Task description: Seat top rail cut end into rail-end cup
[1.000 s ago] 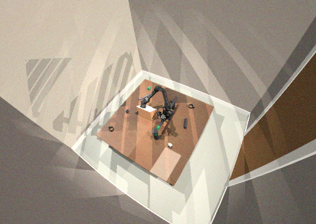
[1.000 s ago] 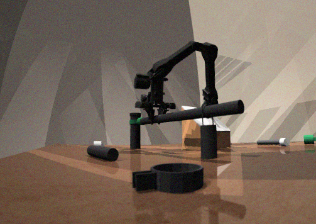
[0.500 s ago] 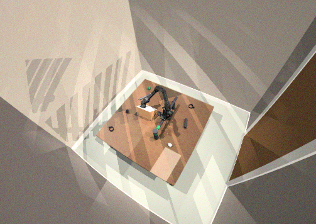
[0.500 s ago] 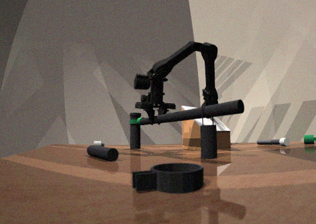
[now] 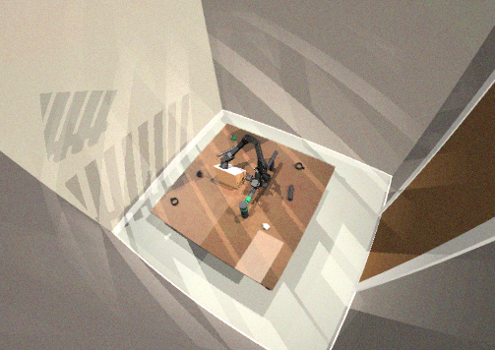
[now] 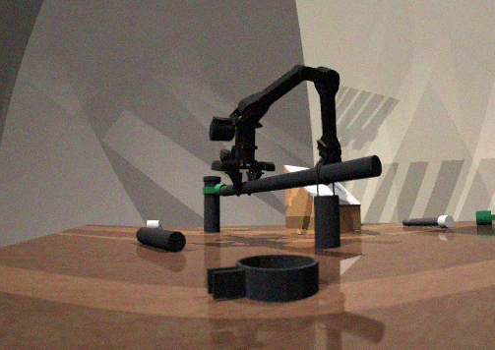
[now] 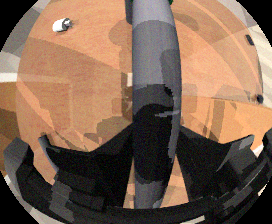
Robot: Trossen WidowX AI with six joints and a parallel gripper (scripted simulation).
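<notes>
Dark grey throughout, the top rail is clamped between the fingers of the black gripper, which stands partly open, a finger on either side of the tube near its cut end. Both fingers point down at the rail, as the exterior view shows. The arm rises from its base side, bends at a high elbow, slopes down toward the big post and ends in a vertical wrist above the rail. The rail's long axis runs from the big post across to the shorter post, passing through the loop cap above the latter; its cut end points to the green rail-end cup, and its free end extends beyond the loop. In the exterior view the rail slants a little, with the cut end lower in the frame. The cut end lies at the cup; whether it is fully seated cannot be told. A green brace band encircles the big post just below the dark post cap. Beside the assembly lie a loose dark tube and a dark ring clamp, both on the brown wooden table top.
</notes>
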